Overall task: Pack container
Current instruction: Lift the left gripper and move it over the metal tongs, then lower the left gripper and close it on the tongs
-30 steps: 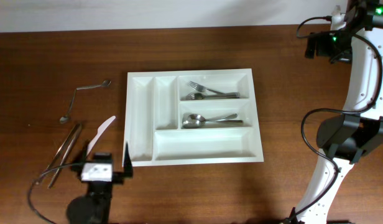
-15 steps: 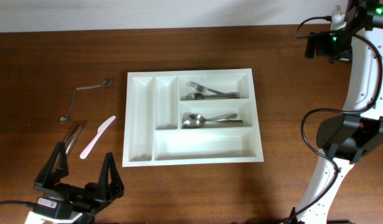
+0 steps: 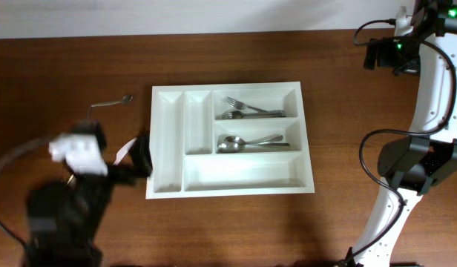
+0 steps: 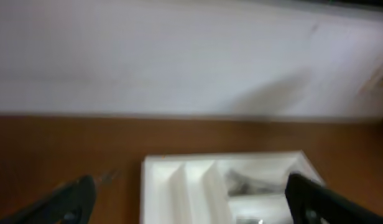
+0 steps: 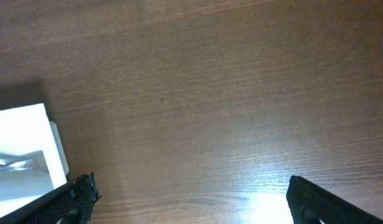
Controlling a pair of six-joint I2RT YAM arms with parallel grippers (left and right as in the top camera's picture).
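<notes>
Currently we log: left gripper (image 4: 191, 202), jaws spread and empty, nearest arm; container (image 3: 166, 141) just ahead and below it, long axis crossing its front; right gripper (image 5: 191, 205) well apart.

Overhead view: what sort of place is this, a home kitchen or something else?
Probably a robot lab bench, not a kitchen: a bare wooden table against a plain white wall, a cabled white robot arm at its edge, and a cutlery tray set on it.
</notes>
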